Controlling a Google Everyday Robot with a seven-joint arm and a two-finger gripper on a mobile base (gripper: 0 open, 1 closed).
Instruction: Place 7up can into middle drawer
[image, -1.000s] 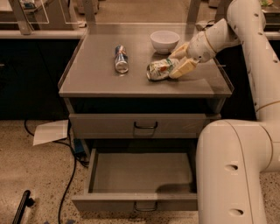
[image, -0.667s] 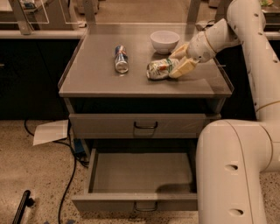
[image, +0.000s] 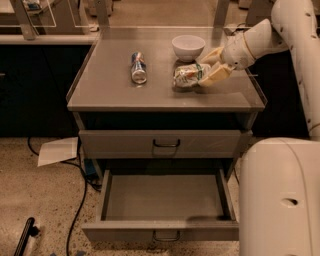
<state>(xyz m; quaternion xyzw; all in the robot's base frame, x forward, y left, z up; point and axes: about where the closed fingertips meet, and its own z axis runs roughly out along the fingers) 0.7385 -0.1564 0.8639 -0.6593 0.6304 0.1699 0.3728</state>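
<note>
Poised at the desk (image: 110, 90): claw (image: 205, 71) around the toppled 7up can (image: 187, 75), grip impossible to tell; middle drawer (image: 162, 198) open, lift and drop-off ahead.

Robot test lab or workshop bay.
A grey metal drawer cabinet (image: 120, 145) with a plain worktop (image: 110, 92) stands on a speckled floor (image: 45, 200), loose cables (image: 79, 207) beside it and dark counters (image: 35, 90) behind; the gripper (image: 206, 71) is over the worktop's right side.
</note>
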